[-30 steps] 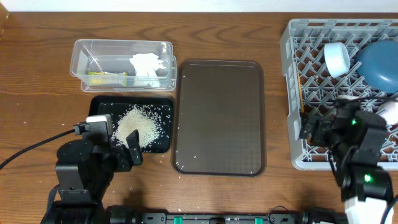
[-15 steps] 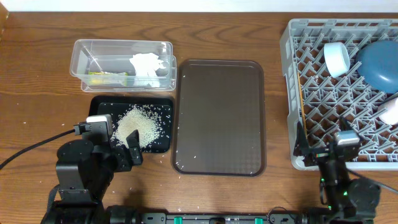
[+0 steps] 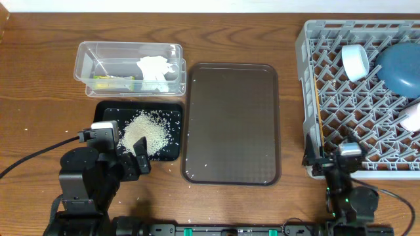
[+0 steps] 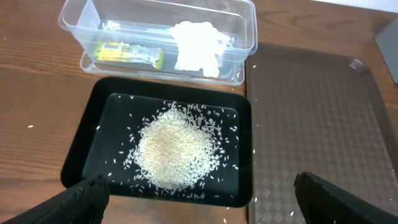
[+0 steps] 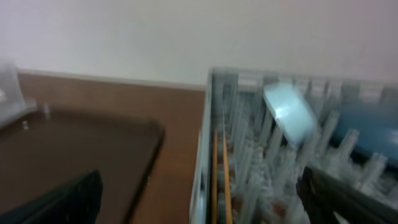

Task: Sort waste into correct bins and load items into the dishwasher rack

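At the dishwasher rack (image 3: pixel 306 98), the right gripper has moved slightly toward the near side and now sits by the rack's near-left corner; the left arm has not shifted.

Both sets of fingers stand wide apart and hold nothing. The left gripper (image 4: pixel 200 183) hovers over the near edge of the shallow black tray (image 3: pixel 105 108), its fingertips (image 4: pixel 93 186) showing at the bottom of the wrist view. The right gripper (image 5: pixel 199 180) faces along the rack's left wall, though that view is blurred.

Waste is sorted: the heap of rice (image 3: pixel 143 134) lies in the black tray, with stray grains around it. The yellow-green wrapper (image 3: pixel 115 81) and the crumpled white tissue (image 3: pixel 156 69) lie in the clear tub (image 3: pixel 82 62) just behind the tray. A few grains dot the brown serving tray (image 3: pixel 231 124), which lies between the bins and the rack.

In the rack, the blue plate (image 3: pixel 400 65) leans at the far right, and the pale bowl (image 3: pixel 356 62) lies on its side beside it. A whitish cup (image 3: pixel 412 117) sits at the right edge — partly cut off by the frame. The chopsticks (image 3: pixel 319 98) lie along the inside of the left wall.
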Motion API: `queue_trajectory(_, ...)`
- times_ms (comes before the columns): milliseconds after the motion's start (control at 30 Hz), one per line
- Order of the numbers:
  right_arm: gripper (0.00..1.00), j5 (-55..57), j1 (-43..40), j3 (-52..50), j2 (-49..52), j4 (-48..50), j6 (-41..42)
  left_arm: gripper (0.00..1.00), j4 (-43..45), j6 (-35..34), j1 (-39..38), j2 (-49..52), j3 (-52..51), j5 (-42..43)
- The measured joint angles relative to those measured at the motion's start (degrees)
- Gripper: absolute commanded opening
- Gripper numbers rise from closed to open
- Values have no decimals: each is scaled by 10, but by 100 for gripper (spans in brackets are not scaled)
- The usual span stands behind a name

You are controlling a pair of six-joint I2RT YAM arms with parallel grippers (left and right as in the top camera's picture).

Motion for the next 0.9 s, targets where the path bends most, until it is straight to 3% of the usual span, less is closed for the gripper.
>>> queue_trajectory(900,99,10,0,0,0,-1,0,98,0,0,0,0,0,0)
